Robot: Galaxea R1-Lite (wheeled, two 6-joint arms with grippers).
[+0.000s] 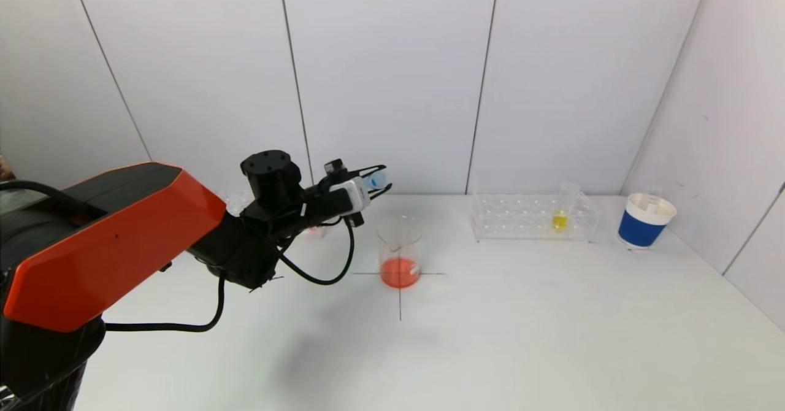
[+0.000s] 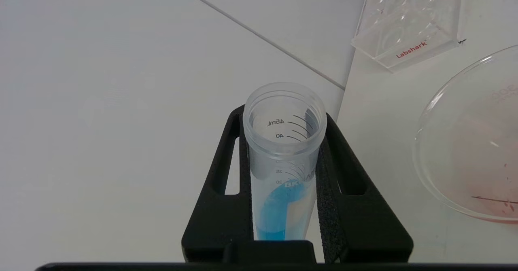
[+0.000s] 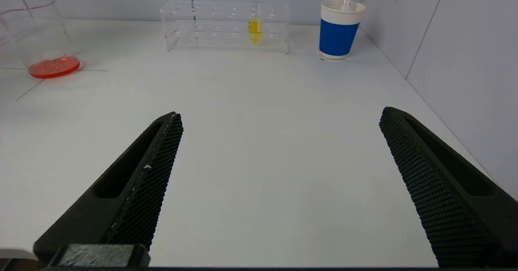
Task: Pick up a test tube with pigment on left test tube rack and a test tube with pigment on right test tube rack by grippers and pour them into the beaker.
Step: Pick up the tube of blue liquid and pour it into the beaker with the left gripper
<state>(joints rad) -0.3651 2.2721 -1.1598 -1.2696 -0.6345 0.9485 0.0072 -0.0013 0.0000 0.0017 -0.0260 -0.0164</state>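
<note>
My left gripper (image 1: 374,181) is shut on a clear test tube holding blue pigment (image 1: 376,180) and holds it in the air, above and just left of the beaker's rim. In the left wrist view the tube (image 2: 283,170) sits between the black fingers (image 2: 226,190), open mouth outward, blue liquid at its bottom. The glass beaker (image 1: 400,251) stands at the table's middle with red-orange liquid in it; it also shows in the left wrist view (image 2: 469,141) and the right wrist view (image 3: 40,36). A tube with yellow pigment (image 1: 560,215) stands in the right rack (image 1: 527,218). My right gripper (image 3: 281,113) is open and empty, raised over the table.
A blue and white paper cup (image 1: 647,221) stands right of the right rack, near the side wall. The left rack (image 1: 236,201) is mostly hidden behind my left arm. A clear rack end with a red label (image 2: 408,16) shows in the left wrist view. Walls close the back and right.
</note>
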